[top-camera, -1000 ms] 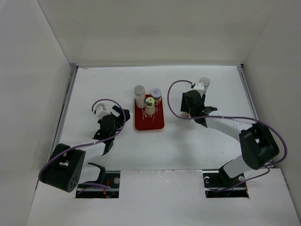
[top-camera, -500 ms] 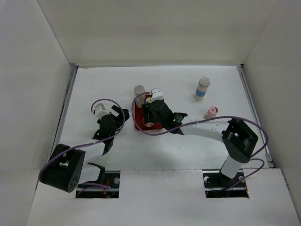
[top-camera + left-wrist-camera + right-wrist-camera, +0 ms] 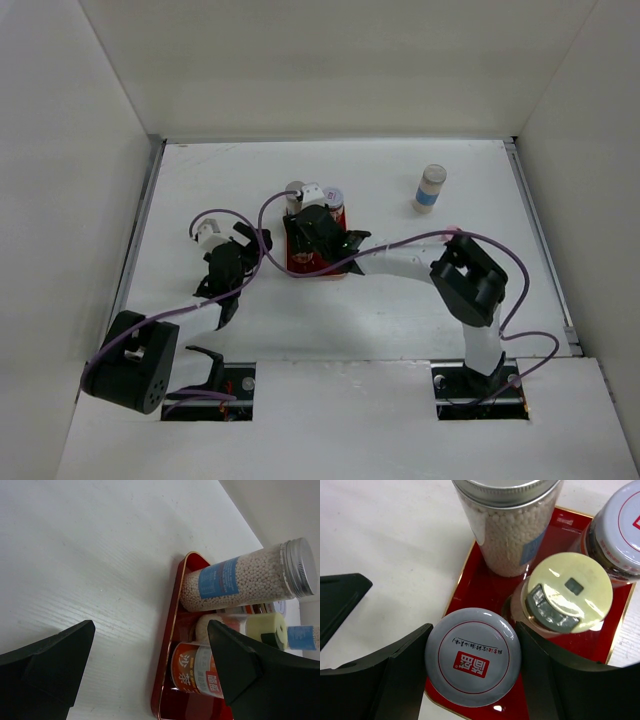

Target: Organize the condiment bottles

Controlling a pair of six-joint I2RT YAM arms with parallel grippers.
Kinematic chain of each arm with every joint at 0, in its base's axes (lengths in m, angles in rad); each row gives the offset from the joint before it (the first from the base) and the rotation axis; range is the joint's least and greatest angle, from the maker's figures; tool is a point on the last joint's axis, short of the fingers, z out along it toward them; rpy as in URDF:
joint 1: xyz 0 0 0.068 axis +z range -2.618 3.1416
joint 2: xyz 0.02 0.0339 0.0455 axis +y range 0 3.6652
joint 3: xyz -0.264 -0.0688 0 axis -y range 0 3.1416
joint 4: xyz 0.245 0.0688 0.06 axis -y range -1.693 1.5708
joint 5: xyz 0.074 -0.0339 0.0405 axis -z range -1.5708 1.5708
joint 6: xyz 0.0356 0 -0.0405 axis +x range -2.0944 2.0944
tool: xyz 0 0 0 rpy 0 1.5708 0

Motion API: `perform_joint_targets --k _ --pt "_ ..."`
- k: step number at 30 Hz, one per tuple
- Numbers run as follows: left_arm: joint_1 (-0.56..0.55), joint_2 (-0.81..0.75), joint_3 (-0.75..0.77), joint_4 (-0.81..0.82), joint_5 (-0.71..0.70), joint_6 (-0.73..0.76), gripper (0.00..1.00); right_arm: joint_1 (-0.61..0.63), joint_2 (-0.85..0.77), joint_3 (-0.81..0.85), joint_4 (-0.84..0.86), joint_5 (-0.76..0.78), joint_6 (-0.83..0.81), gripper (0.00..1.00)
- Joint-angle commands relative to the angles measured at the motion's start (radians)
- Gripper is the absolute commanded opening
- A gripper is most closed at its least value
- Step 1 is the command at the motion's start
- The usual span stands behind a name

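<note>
The red tray (image 3: 325, 268) holds several condiment bottles. In the right wrist view a silver-capped jar of pale beads (image 3: 507, 525), a yellow-capped jar (image 3: 567, 592) and a white-capped jar (image 3: 622, 530) stand in the tray (image 3: 485, 585). My right gripper (image 3: 472, 665) is shut on another white-capped jar with a red logo (image 3: 472, 660), which stands in the tray's near left corner. My left gripper (image 3: 150, 630) is open and empty just left of the tray (image 3: 172, 630). From above, the right gripper (image 3: 313, 232) covers the tray's middle and the left gripper (image 3: 237, 252) is beside it.
A jar with a blue band (image 3: 431, 188) stands alone at the back right. White walls close in the table on three sides. The right arm's elbow (image 3: 466, 272) stretches across the table's right half.
My right arm has swung left from the back right to the tray. A white-capped jar now stands in the tray's near left corner between its fingers. The left arm has barely moved.
</note>
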Motion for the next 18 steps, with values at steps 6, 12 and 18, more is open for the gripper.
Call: perform_joint_targets --k 6,12,18 --pt "0.009 -0.032 -0.020 0.048 -0.009 -0.015 1.00 0.012 0.034 0.098 0.157 0.047 -0.034 0.64" --pt "0.015 -0.050 -0.027 0.045 -0.015 -0.018 1.00 0.026 -0.015 0.079 0.140 0.051 -0.028 0.78" --pt "0.015 -0.073 -0.039 0.043 -0.029 -0.023 1.00 0.043 -0.147 -0.005 0.109 0.052 -0.008 0.77"
